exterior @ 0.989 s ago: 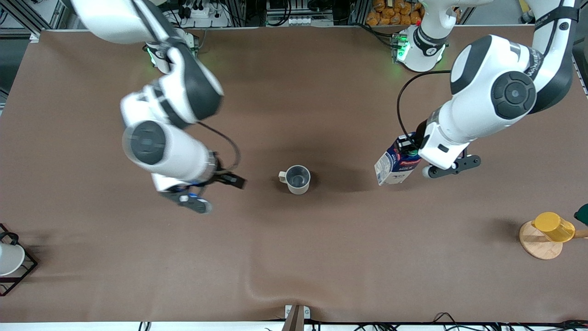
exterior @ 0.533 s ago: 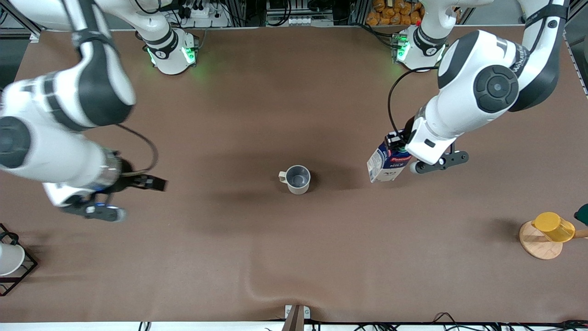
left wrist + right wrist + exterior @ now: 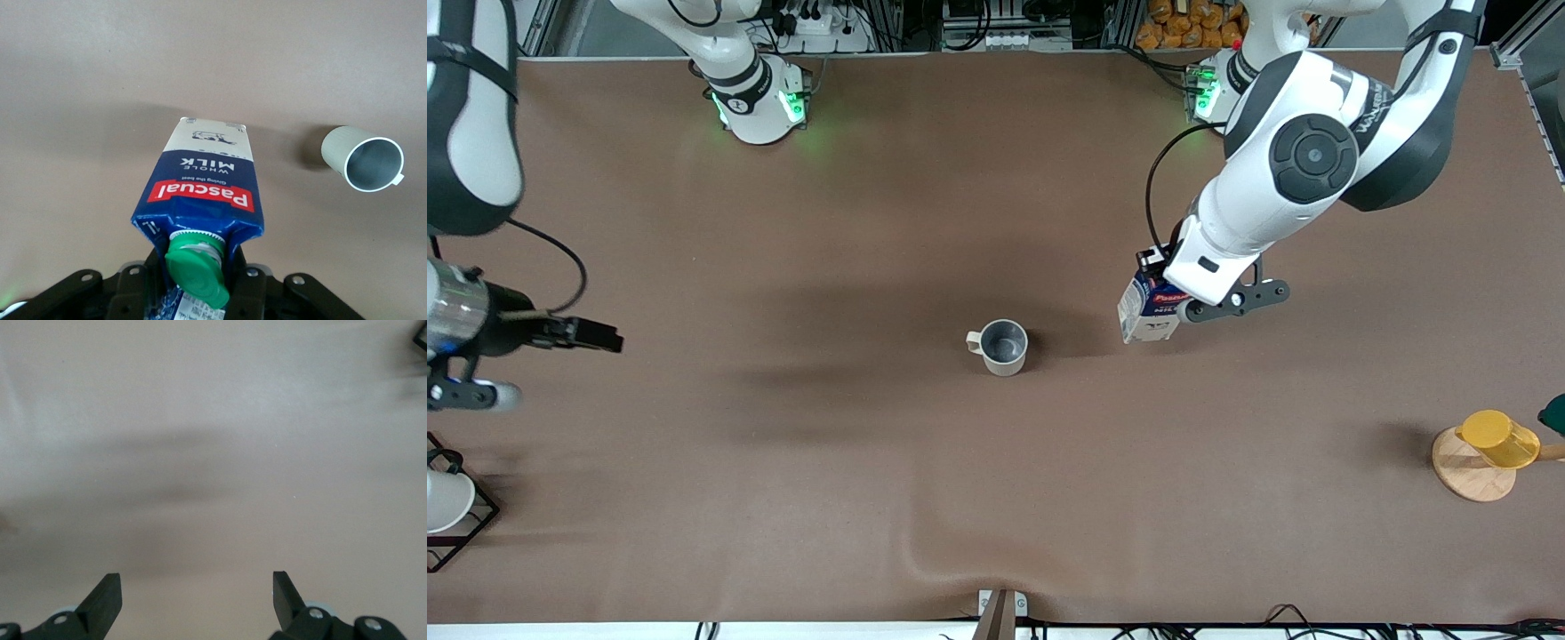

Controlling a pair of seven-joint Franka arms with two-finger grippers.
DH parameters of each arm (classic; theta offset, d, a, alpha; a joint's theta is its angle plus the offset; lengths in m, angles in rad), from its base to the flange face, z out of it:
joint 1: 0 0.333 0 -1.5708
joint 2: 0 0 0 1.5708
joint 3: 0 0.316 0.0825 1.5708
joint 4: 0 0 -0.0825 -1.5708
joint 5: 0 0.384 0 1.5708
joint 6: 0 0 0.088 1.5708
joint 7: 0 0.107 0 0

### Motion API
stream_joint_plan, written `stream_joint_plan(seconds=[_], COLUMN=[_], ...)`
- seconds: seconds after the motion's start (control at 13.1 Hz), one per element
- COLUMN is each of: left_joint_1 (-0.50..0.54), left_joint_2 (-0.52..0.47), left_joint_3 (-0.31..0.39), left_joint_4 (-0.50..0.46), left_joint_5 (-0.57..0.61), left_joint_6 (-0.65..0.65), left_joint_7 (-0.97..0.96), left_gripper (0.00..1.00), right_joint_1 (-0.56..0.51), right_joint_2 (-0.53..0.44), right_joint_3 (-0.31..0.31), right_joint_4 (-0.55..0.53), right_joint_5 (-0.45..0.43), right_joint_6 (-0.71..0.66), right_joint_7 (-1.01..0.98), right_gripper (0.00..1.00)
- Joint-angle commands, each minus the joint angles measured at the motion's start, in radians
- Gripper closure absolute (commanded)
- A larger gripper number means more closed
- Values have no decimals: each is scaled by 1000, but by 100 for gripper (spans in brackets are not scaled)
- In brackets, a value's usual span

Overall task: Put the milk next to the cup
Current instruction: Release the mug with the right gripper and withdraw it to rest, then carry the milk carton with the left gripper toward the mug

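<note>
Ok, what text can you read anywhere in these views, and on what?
"Pascual": red band on the milk, shut in the left gripper.
"WHOLE MILK": blue panel beside that band.
Smaller line between them: too small to read.
Lettering on the left arm: not legible.
The cup: no text.

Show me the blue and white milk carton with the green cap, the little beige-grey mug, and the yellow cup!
blue and white milk carton (image 3: 203, 177), left wrist view, blue side panel.
little beige-grey mug (image 3: 1003, 347), front view, grey inside.
yellow cup (image 3: 1498, 438), front view, yellow wall.

milk carton (image 3: 200, 190) | red band: "Pascual" | blue panel below it: "WHOLE MILK"
</note>
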Motion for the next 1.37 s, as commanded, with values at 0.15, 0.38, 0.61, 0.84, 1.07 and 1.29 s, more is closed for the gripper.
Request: stream_joint_plan(seconds=[0.15, 0.38, 0.61, 0.84, 1.07, 1.29], left_joint_1=[-18, -46, -78, -121, -165, -213], left_joint_2=[21, 30, 49, 87, 132, 161], left_joint_3=[-1, 1, 1, 1, 3, 6], left_joint_4=[31, 31, 44, 86, 139, 156], left_joint_5=[25, 26, 23, 23, 23, 23], left_joint_6=[-10, -7, -4, -2, -1, 14], left_joint_7=[-26, -26, -26, -31, -28, -29], left_gripper=[62, 62, 62, 62, 61, 61], right_joint_1=[-10, -5, -10, -10, -13, -10], right_joint_2=[-276, -369, -388, -380, -373, -373], right_joint_3=[18, 19, 19, 19, 19, 19], right_joint_4=[-367, -458, -446, -409, -379, -374], right_joint_5=[-22, -22, -17, -8, -14, -15], right_joint_6=[165, 172, 161, 161, 127, 126], right_joint_7=[-7, -5, -5, 12, -10, -10], right_gripper=[0, 0, 0, 0, 0, 0])
